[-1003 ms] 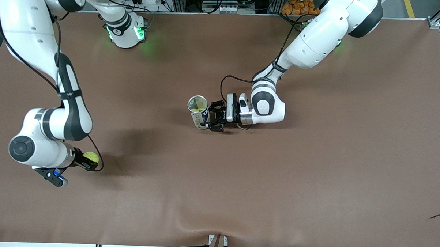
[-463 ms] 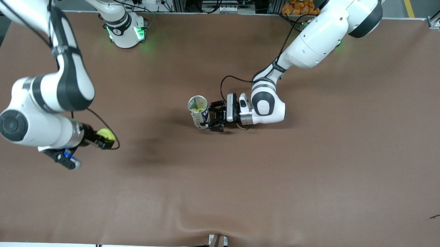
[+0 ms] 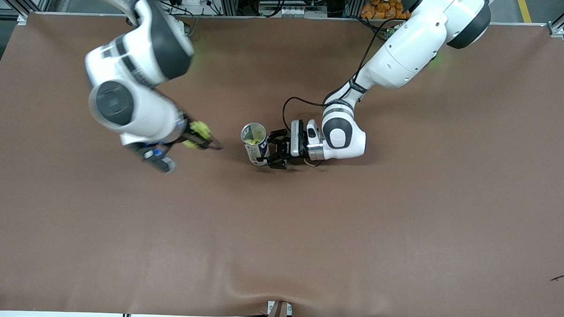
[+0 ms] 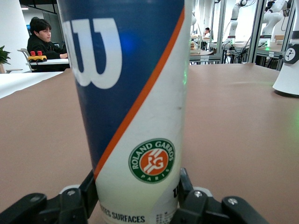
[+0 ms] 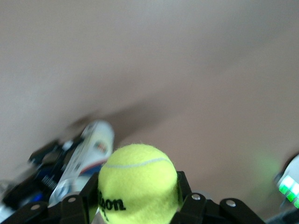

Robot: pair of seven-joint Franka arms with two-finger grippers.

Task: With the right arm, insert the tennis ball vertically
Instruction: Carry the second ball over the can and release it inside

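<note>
Yellow-green tennis ball (image 3: 198,128) sits clamped in the right claw (image 3: 202,138), in the air over the brown counter (image 3: 402,219) beside the can (image 3: 255,143). The left claw (image 3: 269,152) grips that upright can.

You had the brown table (image 3: 401,228) laid out wide. On it, at the left arm's end and close to the front camera, a thin dark scrap (image 3: 563,277) lay alone. Off the table's edge by the bases, orange packets (image 3: 380,4) sat stacked.
</note>
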